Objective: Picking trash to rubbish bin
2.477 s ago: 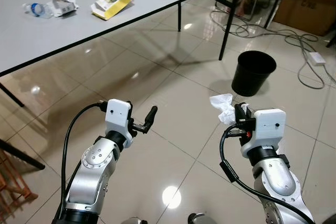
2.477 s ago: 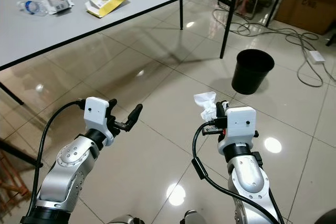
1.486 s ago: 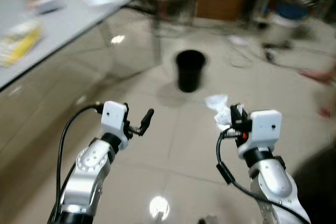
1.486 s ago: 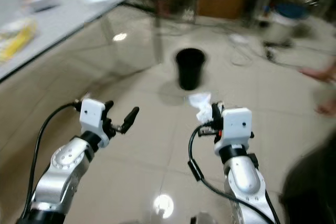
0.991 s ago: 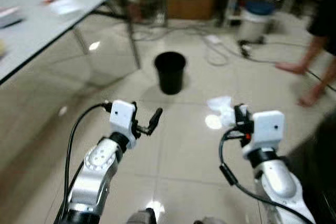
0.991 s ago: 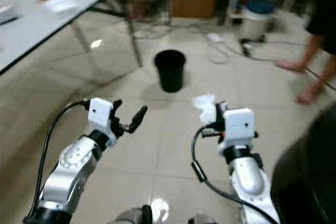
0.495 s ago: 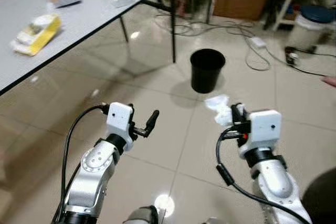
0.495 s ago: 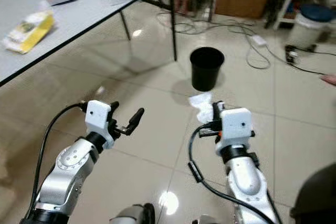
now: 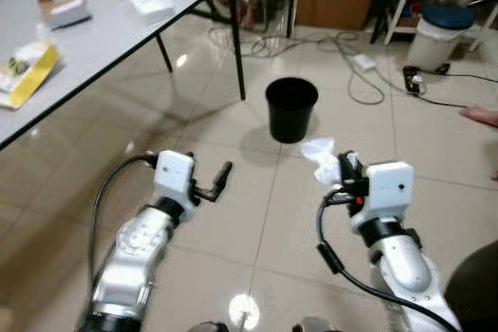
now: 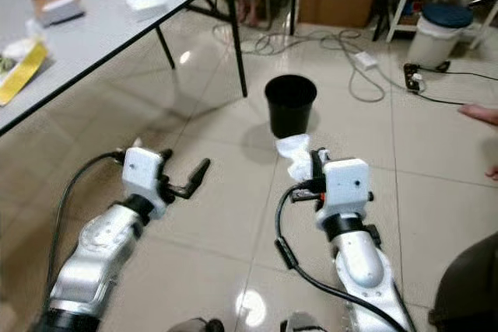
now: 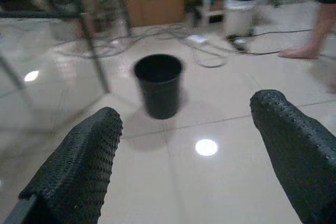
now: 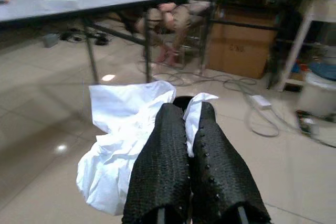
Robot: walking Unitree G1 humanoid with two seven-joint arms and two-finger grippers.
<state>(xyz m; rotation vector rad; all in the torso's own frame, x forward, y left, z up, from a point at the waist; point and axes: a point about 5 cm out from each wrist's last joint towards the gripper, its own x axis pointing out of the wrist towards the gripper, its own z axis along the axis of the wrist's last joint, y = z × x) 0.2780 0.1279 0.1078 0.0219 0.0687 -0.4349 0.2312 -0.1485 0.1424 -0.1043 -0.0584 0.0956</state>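
Note:
A black rubbish bin (image 9: pixel 291 109) stands on the tiled floor ahead, just past the table's corner leg. My right gripper (image 9: pixel 345 167) is shut on a crumpled white tissue (image 9: pixel 322 159), held up in front of me, short of the bin and slightly to its right. In the right wrist view the tissue (image 12: pixel 123 140) bulges out beside the closed fingers (image 12: pixel 181 166). My left gripper (image 9: pixel 223 178) is open and holds nothing, raised at my left. The left wrist view looks between its fingers (image 11: pixel 79 161) at the bin (image 11: pixel 158 85).
A grey table (image 9: pixel 109 33) runs along the left with boxes and a yellow packet (image 9: pixel 23 68) on it. Cables (image 9: pixel 342 56) trail across the floor behind the bin. A white tub with a blue lid (image 9: pixel 434 36) stands at the back right. A person's foot (image 9: pixel 478 115) is at the right edge.
The camera has swung; the bin now sits more central ahead. The right gripper still holds the tissue, and the left stays open.

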